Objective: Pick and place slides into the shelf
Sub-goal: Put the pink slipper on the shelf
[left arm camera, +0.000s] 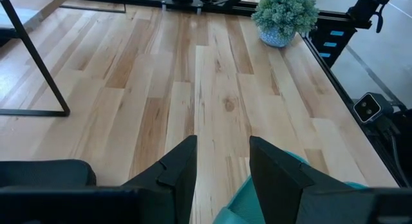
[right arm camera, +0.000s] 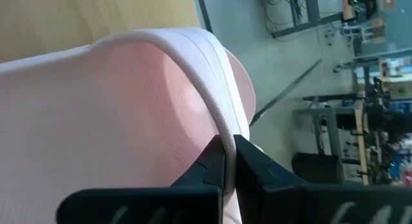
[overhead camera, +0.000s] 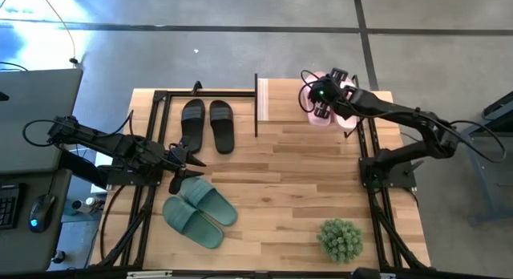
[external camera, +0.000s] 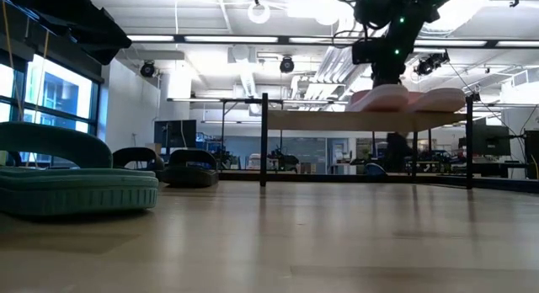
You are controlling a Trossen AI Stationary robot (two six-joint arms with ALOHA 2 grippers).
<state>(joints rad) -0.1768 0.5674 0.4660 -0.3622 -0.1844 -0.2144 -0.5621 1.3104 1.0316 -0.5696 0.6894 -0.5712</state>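
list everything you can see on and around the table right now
pink slides: two, pale pink, on the shelf top at the table's far right, one pinched by its strap
black slides: two, black, side by side on the table left of the shelf
green slides: two, dark green, on the table's near left
shelf: one, light wood top, black frame, far side of the table
plant: one, green, spiky, near right corner
table: one, light wood
left gripper: dark, open, between black and green slides
right gripper: dark, shut on a pink strap

Grey concrete floor (overhead camera: 240, 46); bright windows (external camera: 50, 99) (daylight pouring in) and ceiling lights (external camera: 253, 40) overhead.
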